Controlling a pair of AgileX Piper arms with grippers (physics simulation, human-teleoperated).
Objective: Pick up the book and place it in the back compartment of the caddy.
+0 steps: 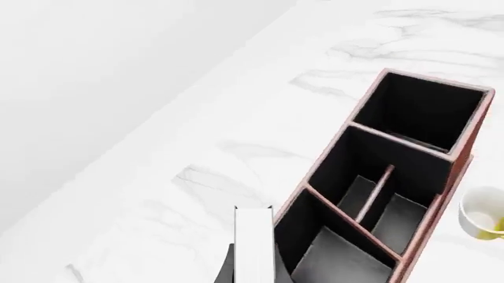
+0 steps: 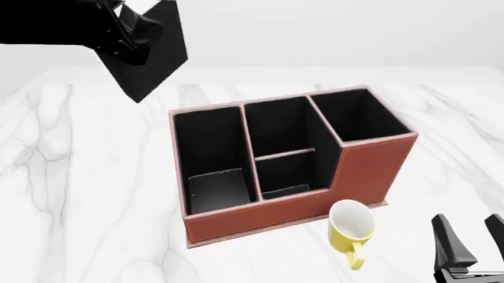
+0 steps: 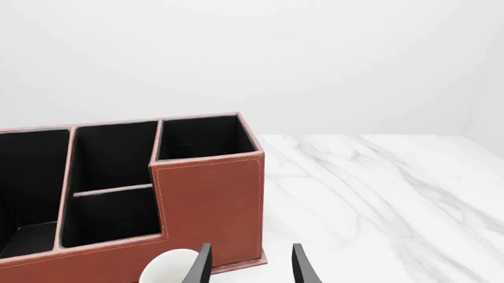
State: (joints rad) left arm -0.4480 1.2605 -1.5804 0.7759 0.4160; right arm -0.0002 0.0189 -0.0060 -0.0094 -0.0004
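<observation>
Your left gripper [image 2: 126,44] pinches the book [image 2: 150,56] high above the table, left of and behind the caddy [image 2: 291,165]. The back compartment [image 2: 290,177] is small; come in tilted and the book may catch the divider or drop into the deeper half. Your right gripper [image 2: 471,244] rests with jaws spread beside the yellow mug [image 2: 350,227].

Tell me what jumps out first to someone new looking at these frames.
The reddish-brown caddy with black-lined cells dominates mid-table. Above and to its left, the left pincer holds the black book in the air; the left wrist view shows its white page edges beside the caddy. A yellow mug stands upright against the caddy's near wall, with the open right pincer idle at the near right.
</observation>
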